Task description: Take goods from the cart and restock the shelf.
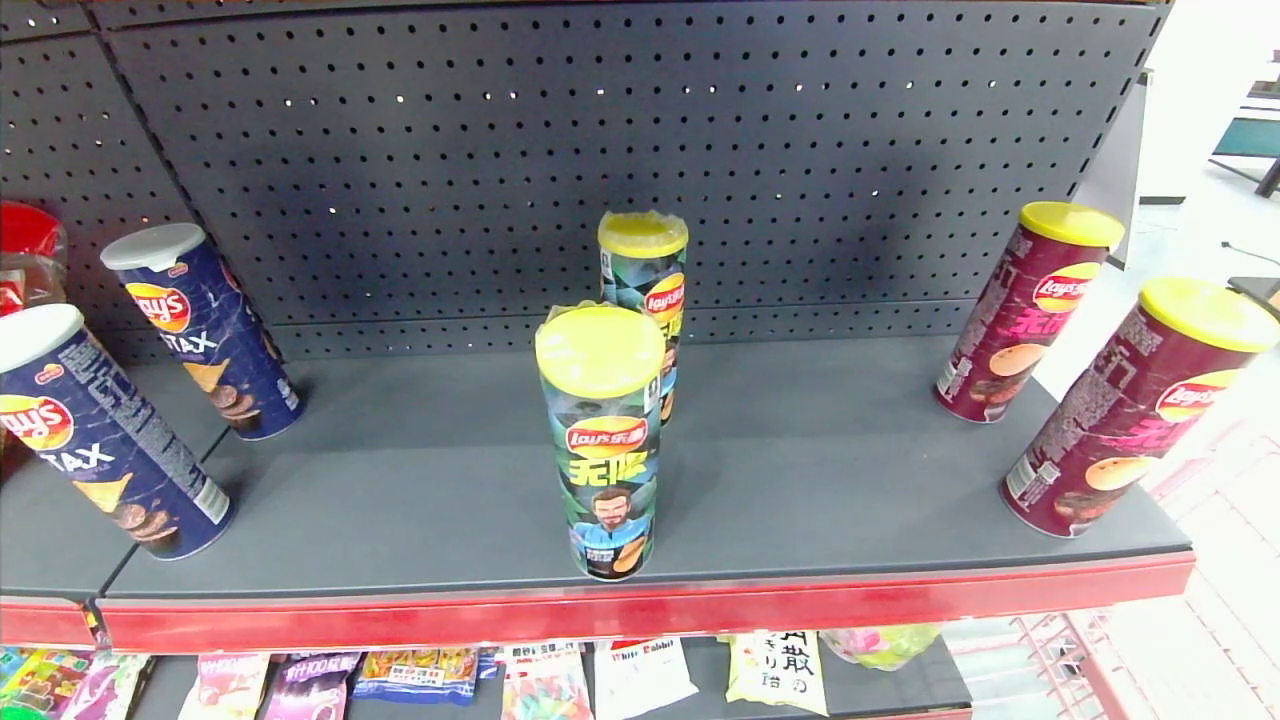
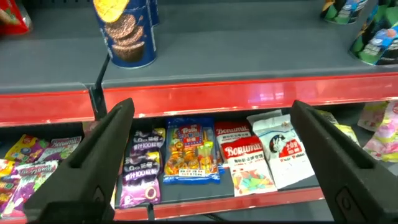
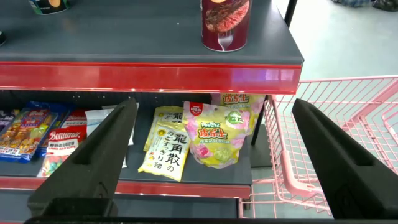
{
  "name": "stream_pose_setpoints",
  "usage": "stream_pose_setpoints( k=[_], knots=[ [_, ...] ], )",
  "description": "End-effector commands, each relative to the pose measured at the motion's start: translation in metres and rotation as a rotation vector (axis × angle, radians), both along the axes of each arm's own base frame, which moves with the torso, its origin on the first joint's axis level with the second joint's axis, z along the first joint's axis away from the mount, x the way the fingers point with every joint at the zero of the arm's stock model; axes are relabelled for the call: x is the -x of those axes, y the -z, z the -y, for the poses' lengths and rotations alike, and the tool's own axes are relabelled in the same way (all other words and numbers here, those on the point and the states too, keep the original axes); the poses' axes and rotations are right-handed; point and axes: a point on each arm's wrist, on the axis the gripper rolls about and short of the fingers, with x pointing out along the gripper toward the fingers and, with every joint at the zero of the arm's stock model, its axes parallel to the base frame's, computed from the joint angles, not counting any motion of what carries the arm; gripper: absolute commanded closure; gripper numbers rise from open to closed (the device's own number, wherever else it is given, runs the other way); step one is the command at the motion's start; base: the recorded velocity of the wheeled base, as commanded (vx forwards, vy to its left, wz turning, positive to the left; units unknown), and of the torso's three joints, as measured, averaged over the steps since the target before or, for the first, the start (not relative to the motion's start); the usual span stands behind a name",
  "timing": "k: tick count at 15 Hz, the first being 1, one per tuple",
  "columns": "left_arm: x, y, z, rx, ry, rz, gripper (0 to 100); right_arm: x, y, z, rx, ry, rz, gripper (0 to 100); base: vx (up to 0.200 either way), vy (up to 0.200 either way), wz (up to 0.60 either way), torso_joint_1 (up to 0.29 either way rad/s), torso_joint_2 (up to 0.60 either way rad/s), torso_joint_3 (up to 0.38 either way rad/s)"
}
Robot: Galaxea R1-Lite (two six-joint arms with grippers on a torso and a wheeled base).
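The left gripper [image 2: 211, 171] hangs released, its two dark fingers [image 2: 93, 168] spread wide with nothing between them, level with the red front lip of the shelf [image 2: 249, 53]. The right gripper [image 3: 214, 165] is likewise slack and empty, before the shelf's right end, where the pink wire cart [image 3: 283, 162] stands just beside it. On the upper tier stand six upright cans in three pairs. Two are navy cans with pale lids [image 1: 205, 330] [image 1: 100, 440], at the left. Two are green cans with yellow lids, at the centre, the front one [image 1: 605, 440] at the lip partly hiding the rear one [image 1: 645, 280]. Two are maroon cans with yellow lids [image 1: 1020, 315] [image 1: 1130, 410], at the right. Behind them rises a dark pegboard [image 1: 600, 120]. A red-lidded container [image 1: 25, 235] shows at the far left edge. On the tier below lies a row of snack bags [image 1: 420, 672].
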Motion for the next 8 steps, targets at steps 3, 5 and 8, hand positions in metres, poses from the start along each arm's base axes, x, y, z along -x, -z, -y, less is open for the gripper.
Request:
stream_pose_setpoints(
  k=[3,5,8],
  knots=[
    [-0.044,-0.125,0.003,0.100,0.143,-0.079,0,0.000,0.000,0.000,0.000,0.001,0.002,0,0.000,0.000,0.00,0.000,0.00,0.000],
    [-0.089,-0.113,0.017,0.111,0.453,-0.333,0,0.000,0.000,0.000,0.000,-0.001,0.002,0,0.000,0.000,0.00,0.000,0.00,0.000],
    [-0.146,-0.105,0.034,-0.045,0.552,-0.500,0,0.000,0.000,0.000,0.000,-0.001,0.000,0,0.000,0.000,0.00,0.000,0.00,0.000]
  ],
)
